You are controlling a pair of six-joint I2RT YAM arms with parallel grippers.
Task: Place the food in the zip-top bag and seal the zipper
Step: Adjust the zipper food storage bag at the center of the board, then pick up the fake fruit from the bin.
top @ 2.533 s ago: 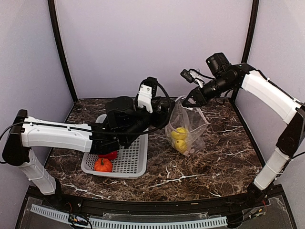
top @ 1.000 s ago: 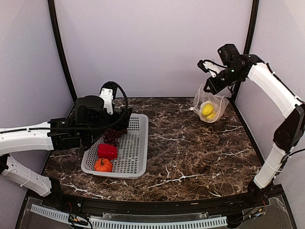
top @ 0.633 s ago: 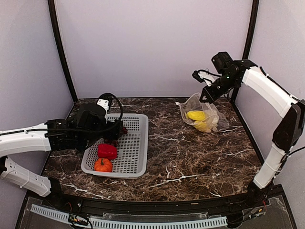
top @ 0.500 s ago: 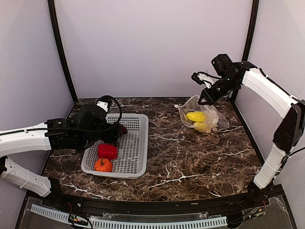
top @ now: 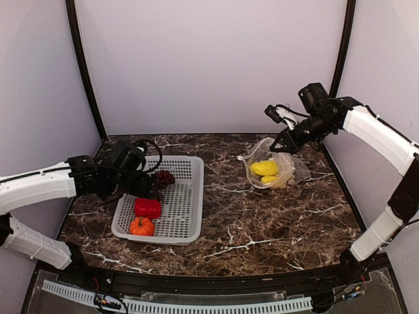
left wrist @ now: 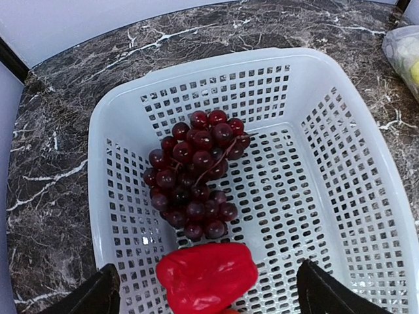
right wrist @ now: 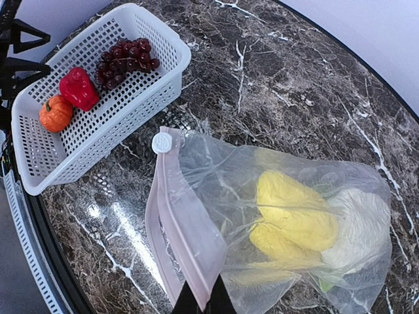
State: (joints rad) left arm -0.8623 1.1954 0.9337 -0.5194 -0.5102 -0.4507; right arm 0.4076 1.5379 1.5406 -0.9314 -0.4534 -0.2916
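Observation:
The clear zip-top bag (top: 272,171) lies at the back right of the table, with two yellow pieces (right wrist: 294,209), white cauliflower (right wrist: 360,226) and a small green piece (right wrist: 325,281) inside. My right gripper (right wrist: 203,302) is shut on the bag's mouth edge at the pinkish zipper (right wrist: 186,235); the white slider (right wrist: 162,142) sits at the strip's far end. My left gripper (left wrist: 208,304) is open, low over the white basket (left wrist: 98,131), with its fingers (left wrist: 98,296) either side of the red pepper (left wrist: 208,275). Dark grapes (left wrist: 196,173) lie just beyond. The orange fruit (top: 141,226) lies at the basket's near end.
The basket (top: 186,216) stands at the left of the marble table (top: 262,222). Dark frame posts and grey walls close in the back and sides. The right arm (top: 373,131) reaches in from the right over the back corner.
My right gripper has lowered the bag onto the table at the back right, mouth towards the basket. My left arm has drawn back and dropped lower over the basket, above the pepper.

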